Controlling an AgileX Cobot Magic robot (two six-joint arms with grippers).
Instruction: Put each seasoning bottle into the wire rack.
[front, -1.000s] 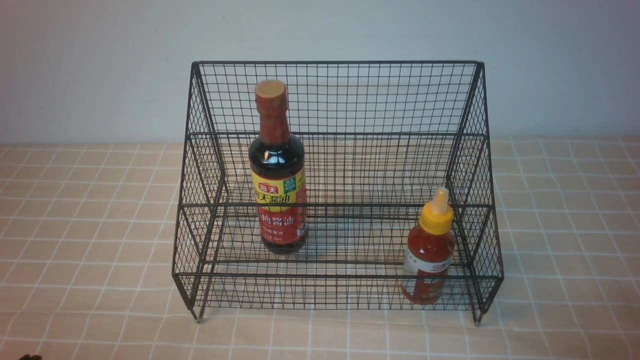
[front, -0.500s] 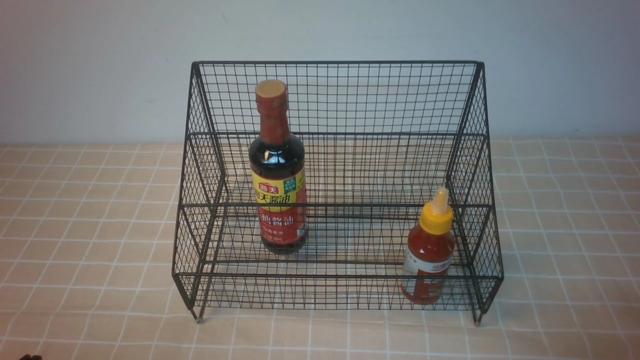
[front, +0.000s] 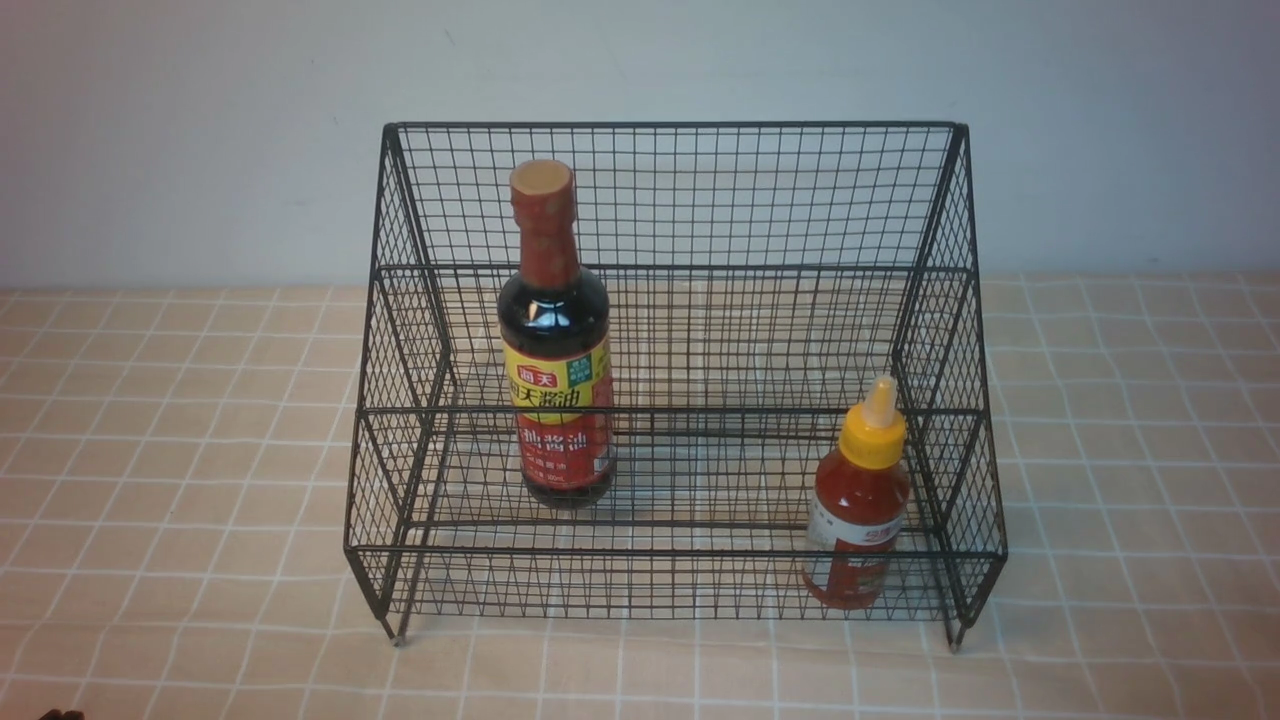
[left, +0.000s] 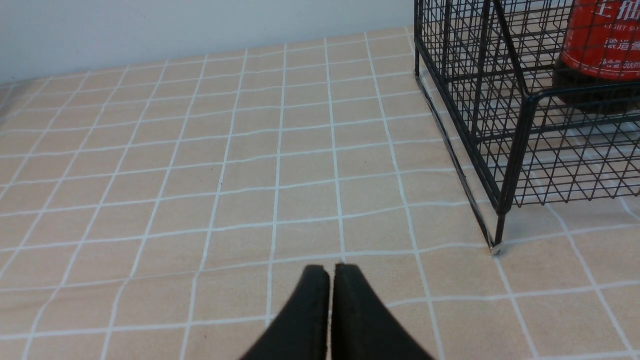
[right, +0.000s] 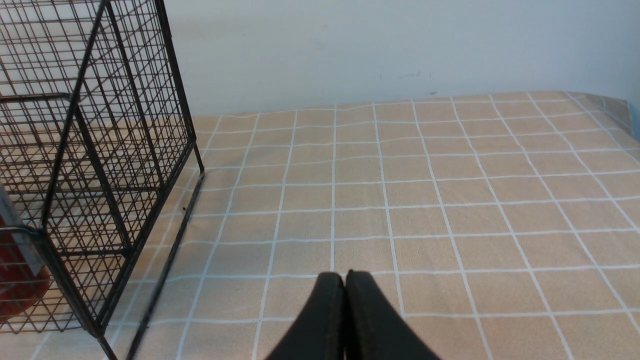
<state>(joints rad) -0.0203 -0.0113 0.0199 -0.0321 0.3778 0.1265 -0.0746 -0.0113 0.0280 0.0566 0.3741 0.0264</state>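
While both seasoning bottles are standing upright inside the black wire rack (front: 675, 380), neither claw is holding anything: the left gripper (left: 330, 280) is showing its two black fingers pressed together over the bare checked tablecloth (front: 180, 420), and the right gripper (right: 345, 287) is likewise pinched flat on nothing, hovering over cloth on the other side. The soy-sauce bottle (front: 556, 340) is sitting in the middle row, left of the rack's middle, its long axis running straight up so that the red neck wrap is rising above the front rail. The red-sauce bottle (front: 862, 500) is resting at the right end of the front row, just beside the right side mesh, yellow nozzle pointing up. Judging from the wrist views, each arm is lying outside the rack on its own side, with the rack's corner foot and side mesh standing between claw and bottle; the left arm is nearer the soy-sauce bottle, whose dark base and red label are showing through the mesh, and the right arm is nearer the red-sauce bottle, a sliver of which is peeking through the wires. With both bottles already in the rack, the task is looking finished, and no further reach seems to be called for.
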